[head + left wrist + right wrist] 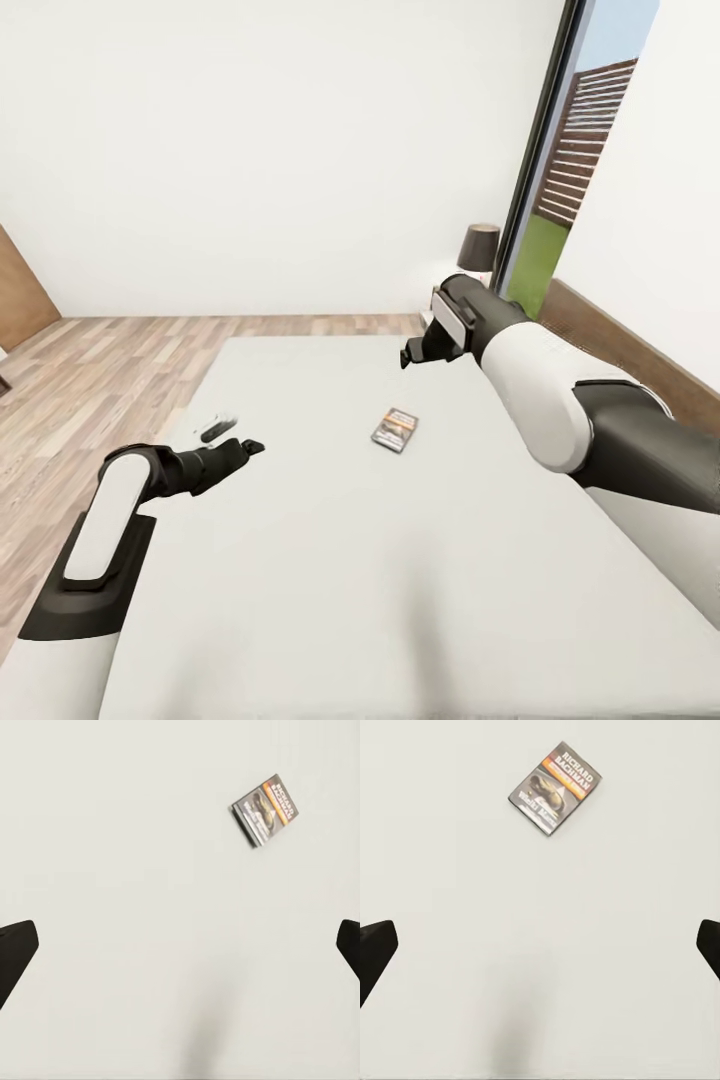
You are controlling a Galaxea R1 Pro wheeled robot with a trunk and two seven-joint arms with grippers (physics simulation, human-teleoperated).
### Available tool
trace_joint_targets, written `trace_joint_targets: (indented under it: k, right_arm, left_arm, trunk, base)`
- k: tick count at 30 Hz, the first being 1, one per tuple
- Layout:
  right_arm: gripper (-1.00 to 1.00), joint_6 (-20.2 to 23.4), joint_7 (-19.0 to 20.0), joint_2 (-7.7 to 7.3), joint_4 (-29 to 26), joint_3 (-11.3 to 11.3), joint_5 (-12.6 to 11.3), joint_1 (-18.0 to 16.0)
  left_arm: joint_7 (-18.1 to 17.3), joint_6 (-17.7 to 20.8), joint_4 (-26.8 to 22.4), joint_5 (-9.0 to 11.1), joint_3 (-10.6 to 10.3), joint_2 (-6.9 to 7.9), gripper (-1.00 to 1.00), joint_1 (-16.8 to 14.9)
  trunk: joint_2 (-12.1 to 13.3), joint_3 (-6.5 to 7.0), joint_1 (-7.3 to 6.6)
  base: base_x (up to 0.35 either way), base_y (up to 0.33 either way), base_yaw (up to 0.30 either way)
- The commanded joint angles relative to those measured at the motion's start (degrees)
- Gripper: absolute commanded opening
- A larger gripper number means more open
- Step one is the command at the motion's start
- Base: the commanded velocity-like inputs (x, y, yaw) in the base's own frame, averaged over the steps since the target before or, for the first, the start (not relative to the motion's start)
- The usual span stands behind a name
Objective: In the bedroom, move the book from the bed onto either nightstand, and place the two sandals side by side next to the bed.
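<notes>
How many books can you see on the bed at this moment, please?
1. The book lies flat on the bed, near its middle, between the two open claws and touched by neither. Nothing suggests another is hidden.

Both arms wear glossy white shells over matte black joints, ending in slim black grippers, left [240, 452] and right [418, 352].

Counts — 1 book [395, 429], 1 bed [300, 600], 1 lamp [479, 247], 1 window [570, 170] — and 2 grippers were visible: left gripper [245, 447], right gripper [412, 353].
</notes>
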Motion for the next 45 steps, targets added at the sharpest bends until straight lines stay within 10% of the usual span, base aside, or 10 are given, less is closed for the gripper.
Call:
trace_joint_targets:
  k: [1,45]
  right_arm:
    - [1.00,0.2,0.4,0.03,-0.1,-0.4,0.7,0.2]
    - [1.00,-17.6,0.3,0.03,-0.1,-0.4,0.7,5.7]
  left_arm:
    - [0.7,0.1,-0.1,0.7,-0.1,0.06,1.00,-0.1]
    - [5.4,-0.5,5.2,0.8,-0.4,-0.54,1.00,-0.5]
  trunk:
    - [-0.5,-0.36,0.24]
    - [-2.9,-5.37,1.56]
  base:
    - [0.000,0.000,0.000]
    - [0.000,0.000,0.000]
